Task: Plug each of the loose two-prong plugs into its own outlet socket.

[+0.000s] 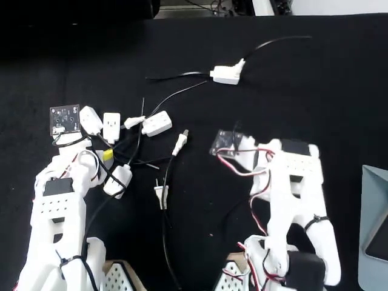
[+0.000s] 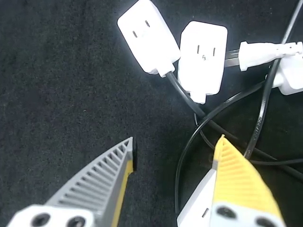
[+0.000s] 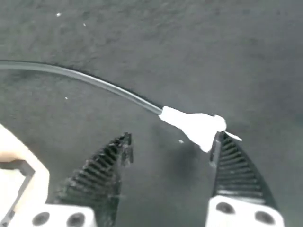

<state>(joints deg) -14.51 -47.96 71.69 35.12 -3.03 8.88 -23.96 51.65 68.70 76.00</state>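
1. In the right wrist view, the prongs of a white two-prong plug [image 3: 191, 125] pass behind one ribbed black fingertip [image 3: 222, 151]. Whether they touch it cannot be told.
2. The right gripper [image 3: 171, 139] is spread wide and grasps nothing.
3. The left gripper [image 2: 175, 142] is likewise released, with one grey latticed finger and one yellow, above looping black cables [image 2: 189, 156].
4. Two rounded white outlet sockets [image 2: 147, 37] [image 2: 202, 59] lie side by side, slots up. A flat plug [image 2: 262, 51] points its prongs at the nearer one's flank.
5. Two loose plugs [image 1: 179, 143] [image 1: 161, 195] lie on the black cloth [image 1: 315, 91] between the arms.
6. A far socket [image 1: 226, 74] lies well apart, open cloth around it.
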